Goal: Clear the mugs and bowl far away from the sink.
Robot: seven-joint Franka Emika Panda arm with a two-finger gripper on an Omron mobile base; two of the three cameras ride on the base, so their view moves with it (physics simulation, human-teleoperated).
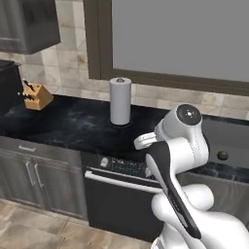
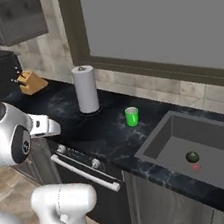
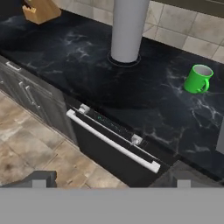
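Our hand (image 3: 111,179) is open and empty, held out over the floor in front of the dishwasher (image 3: 114,148), short of the worktop (image 3: 78,65).

Green mug (image 3: 197,78) stands upright on the worktop, ahead of the hand and off to its right in the hand view. Its mouth faces up, so the long axis is vertical; handle sticks out on the side toward the lower right of that view. In the right base view the mug (image 2: 132,116) sits between the paper-towel roll (image 2: 85,89) and the sink (image 2: 200,147), near the sink's corner but not touching it.

Our read: next move is forward and right, across the worktop edge, to reach the mug.

Count: one mug, one paper-towel roll, one knife block (image 1: 37,96), one sink. We can't spot a bowl.
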